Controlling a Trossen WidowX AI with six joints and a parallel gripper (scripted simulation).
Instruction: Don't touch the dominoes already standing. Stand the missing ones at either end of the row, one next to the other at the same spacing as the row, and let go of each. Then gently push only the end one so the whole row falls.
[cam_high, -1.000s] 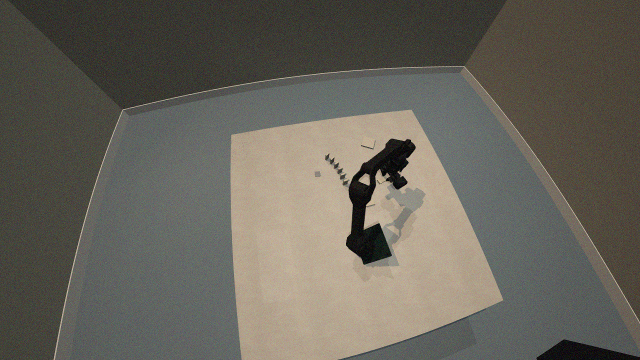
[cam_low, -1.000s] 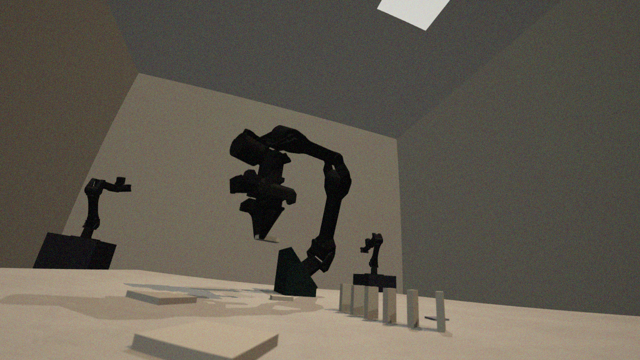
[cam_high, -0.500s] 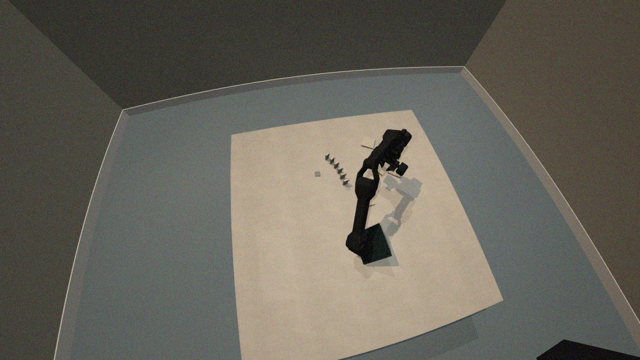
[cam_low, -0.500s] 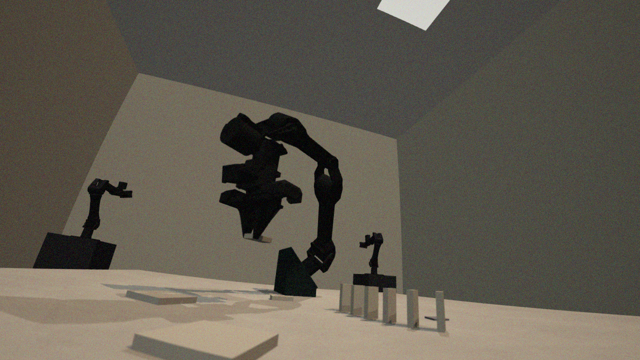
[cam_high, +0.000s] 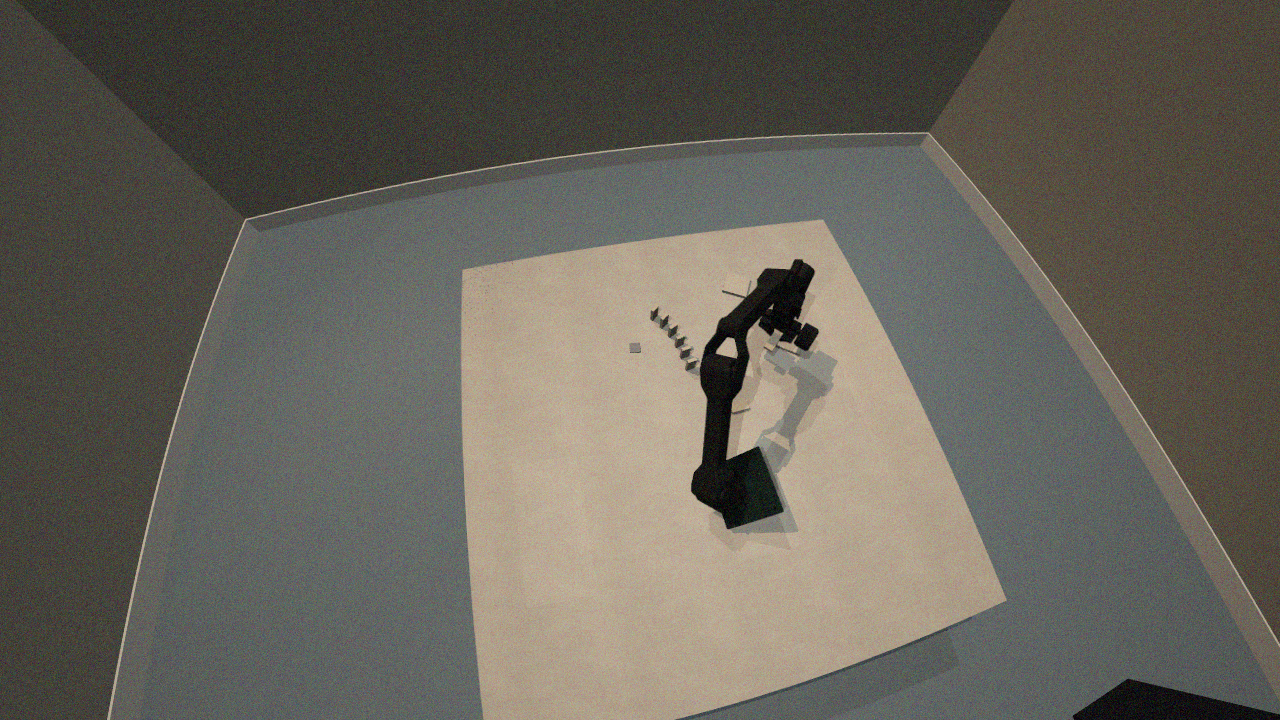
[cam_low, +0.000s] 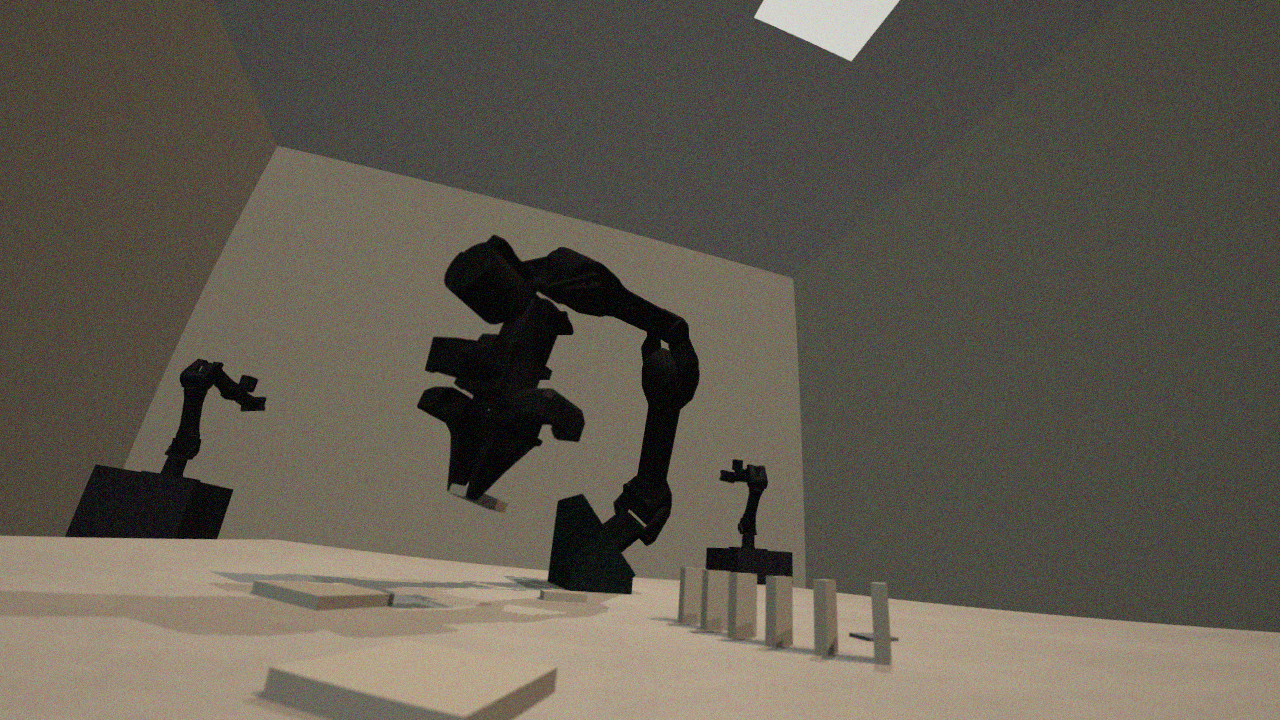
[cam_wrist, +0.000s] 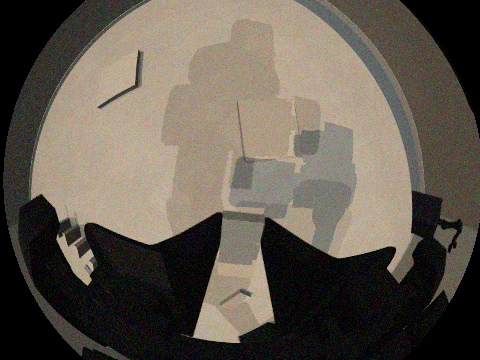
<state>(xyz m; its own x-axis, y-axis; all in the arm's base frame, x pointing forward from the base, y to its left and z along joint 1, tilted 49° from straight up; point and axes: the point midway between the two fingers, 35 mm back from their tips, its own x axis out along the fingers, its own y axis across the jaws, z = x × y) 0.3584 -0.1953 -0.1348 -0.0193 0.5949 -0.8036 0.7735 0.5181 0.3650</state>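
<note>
My gripper is shut on a pale domino. It holds it near one end, high above the table and slightly tilted from level. Several dominoes stand upright in a row to one side of the gripper; the wrist view shows part of the row at its left edge, behind a finger. Another domino lies flat near the arm's base. In the top view the arm passes close to the row's near end.
Two larger pale flat blocks lie on the table: one block is near the gripper's shadow, the other block is farther out. A small dark flat tile lies beside the row. Two other arms stand in the background.
</note>
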